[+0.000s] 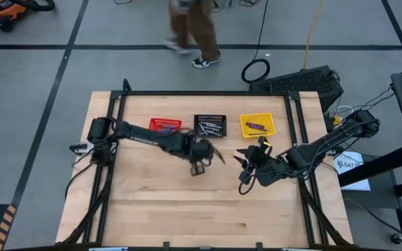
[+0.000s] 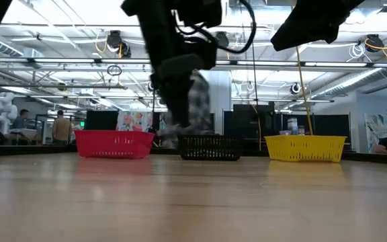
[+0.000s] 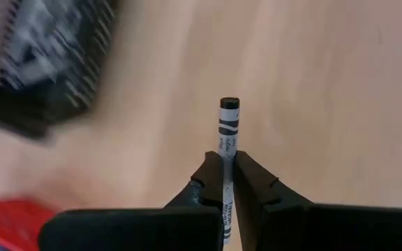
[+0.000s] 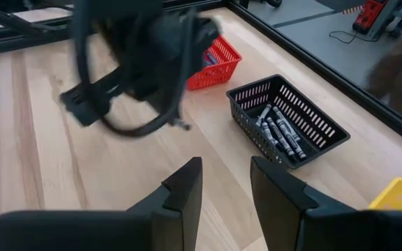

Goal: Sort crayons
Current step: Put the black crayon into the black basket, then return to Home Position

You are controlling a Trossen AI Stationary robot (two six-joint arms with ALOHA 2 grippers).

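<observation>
My left gripper is shut on a crayon with a grey-white label and a black end. It hovers above the table in front of the black basket, and it also shows in the high view. My right gripper is open and empty, just right of the left one in the high view. The black basket holds several dark crayons lying on its floor. The red basket and the yellow basket also hold crayons. My left gripper pinches the crayon's labelled shaft between its two fingers. The crayon lies along the fingers, not across them, and its black end sticks out past the fingertips. Its other end runs back between the fingers. The crayon is clear of the table.
The three baskets stand in a row near the table's far edge: red, black, yellow, from left to right. Bare wood lies in front of them toward the near edge. A person walks on the floor beyond the far edge.
</observation>
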